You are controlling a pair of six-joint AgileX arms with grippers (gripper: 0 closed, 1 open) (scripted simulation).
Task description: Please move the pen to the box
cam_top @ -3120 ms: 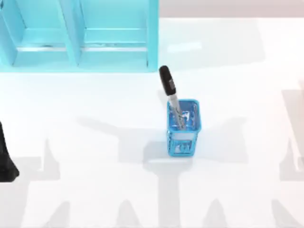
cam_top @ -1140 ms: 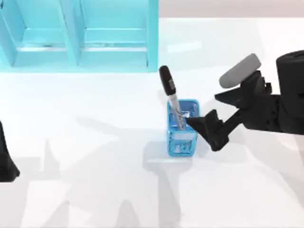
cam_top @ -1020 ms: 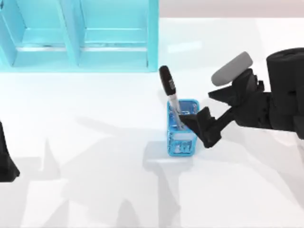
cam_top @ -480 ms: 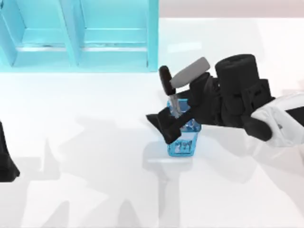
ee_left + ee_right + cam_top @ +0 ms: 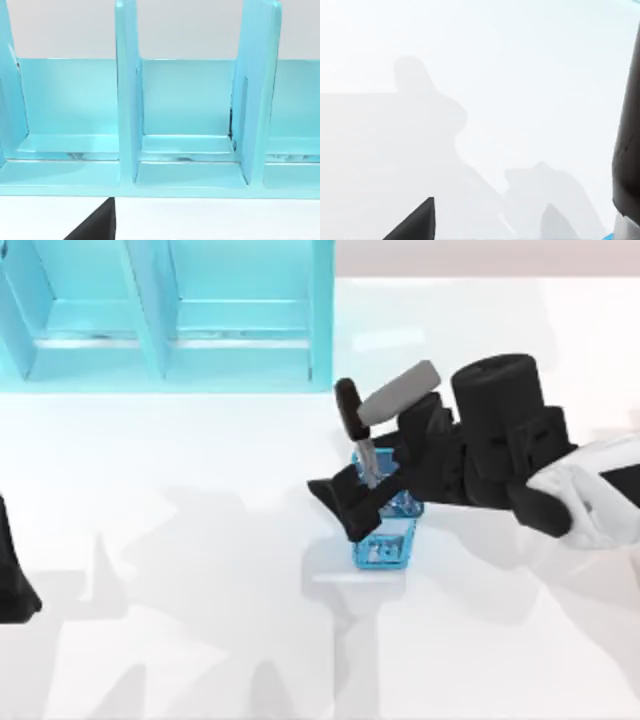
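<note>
- The pen (image 5: 356,430) stands tilted in our blue mesh holder (image 5: 386,532) near the surface's (image 5: 200,570) middle.
- Our right gripper (image 5: 362,483) sits at the pen's barrel; we cannot tell its opening.
- Our left arm (image 5: 12,575) is parked at the left edge.

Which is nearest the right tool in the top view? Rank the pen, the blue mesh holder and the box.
1. Pen, at the right tool.
2. Blue mesh holder, under the tool; too close to the pen to call.
3. Box, table's far left.
</note>
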